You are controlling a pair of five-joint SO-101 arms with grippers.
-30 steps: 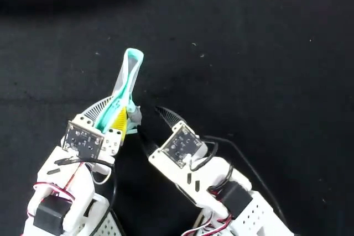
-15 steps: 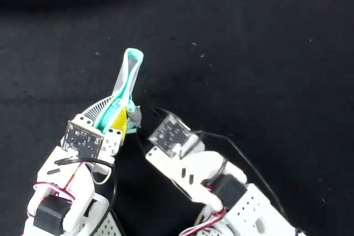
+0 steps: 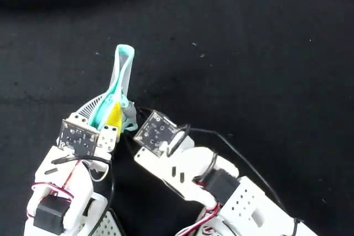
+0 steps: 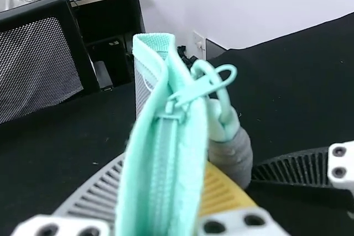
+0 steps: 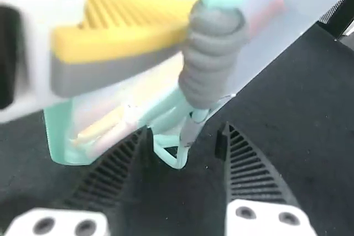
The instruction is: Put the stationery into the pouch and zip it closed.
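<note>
Your left end effector is clamped on the mint pouch, holding it edge-up over the black surface. Your right end effector is spread, jaws either side of the zipper pull. Careful: close off-centre and you'll pinch the grey ribbed sleeve, or yank the pouch loose.

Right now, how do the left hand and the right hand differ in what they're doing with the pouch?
The left hand is shut on the pouch, holding it on edge; the right hand is open, gripping nothing. The left hand clamps the pouch's body; the right hand's fingers flank the zipper pull. The left hand has a yellow finger; the right hand's are dark. Both are white-bodied.
</note>
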